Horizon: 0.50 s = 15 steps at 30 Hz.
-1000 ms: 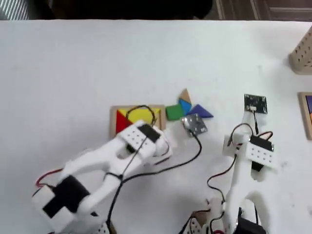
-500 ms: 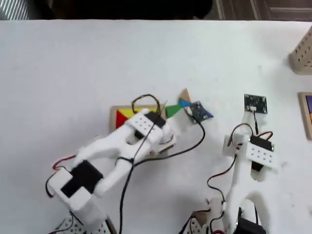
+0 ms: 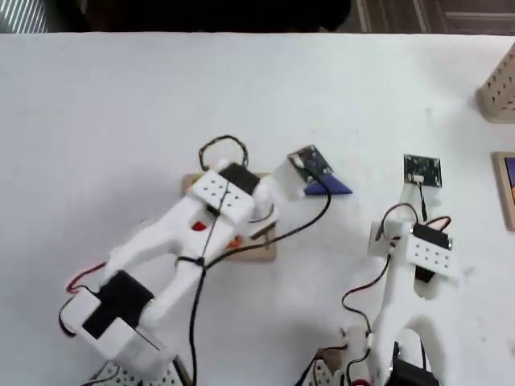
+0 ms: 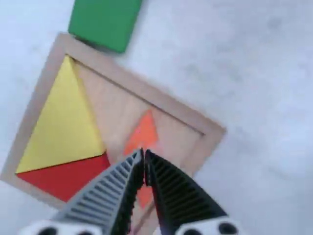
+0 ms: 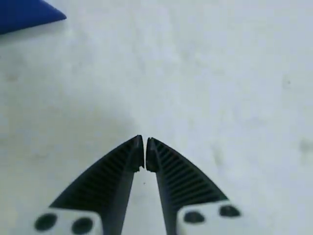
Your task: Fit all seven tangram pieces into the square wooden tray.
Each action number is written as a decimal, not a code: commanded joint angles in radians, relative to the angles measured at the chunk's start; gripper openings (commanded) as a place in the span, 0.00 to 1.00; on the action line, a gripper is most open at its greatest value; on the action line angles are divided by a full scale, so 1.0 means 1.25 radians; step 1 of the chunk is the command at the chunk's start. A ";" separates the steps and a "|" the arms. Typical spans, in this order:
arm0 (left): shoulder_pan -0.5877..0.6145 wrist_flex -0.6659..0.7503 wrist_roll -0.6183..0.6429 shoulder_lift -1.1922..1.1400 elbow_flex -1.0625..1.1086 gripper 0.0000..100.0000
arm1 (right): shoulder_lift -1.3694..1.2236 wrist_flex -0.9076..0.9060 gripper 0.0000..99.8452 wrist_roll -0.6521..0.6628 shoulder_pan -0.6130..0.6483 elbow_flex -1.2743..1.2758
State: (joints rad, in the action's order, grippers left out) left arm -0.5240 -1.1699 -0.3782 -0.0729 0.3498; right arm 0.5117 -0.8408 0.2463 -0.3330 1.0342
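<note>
Left wrist view: the left gripper is hanging over the square wooden tray, clenched tight with nothing between its jaws. Directly under its tips the orange parallelogram is lying on the tray floor. To one side of the gripper, the yellow triangle and red triangle are sitting edge to edge inside the tray. Ahead of the gripper, the green piece is resting on the bench, just outside the rim. The right gripper is clenched too, gripping nothing and hovering over the bench, with the blue piece lying well ahead of it.
</note>
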 commanded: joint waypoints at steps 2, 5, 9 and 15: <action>-0.009 -0.016 -0.005 0.007 0.000 0.02 | 0.020 0.009 0.02 0.000 -0.003 -0.036; -0.007 -0.015 -0.029 -0.053 -0.017 0.02 | 0.020 0.009 0.02 0.000 -0.003 -0.036; -0.007 0.009 -0.028 -0.120 -0.048 0.02 | 0.020 0.008 0.02 0.000 -0.003 -0.036; -0.003 0.012 -0.009 -0.188 -0.118 0.02 | 0.020 0.008 0.02 0.000 -0.003 -0.036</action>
State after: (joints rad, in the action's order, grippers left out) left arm -0.5240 -1.1730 -0.4028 -0.2846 0.2639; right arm 0.5117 -0.8408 0.2463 -0.3330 1.0342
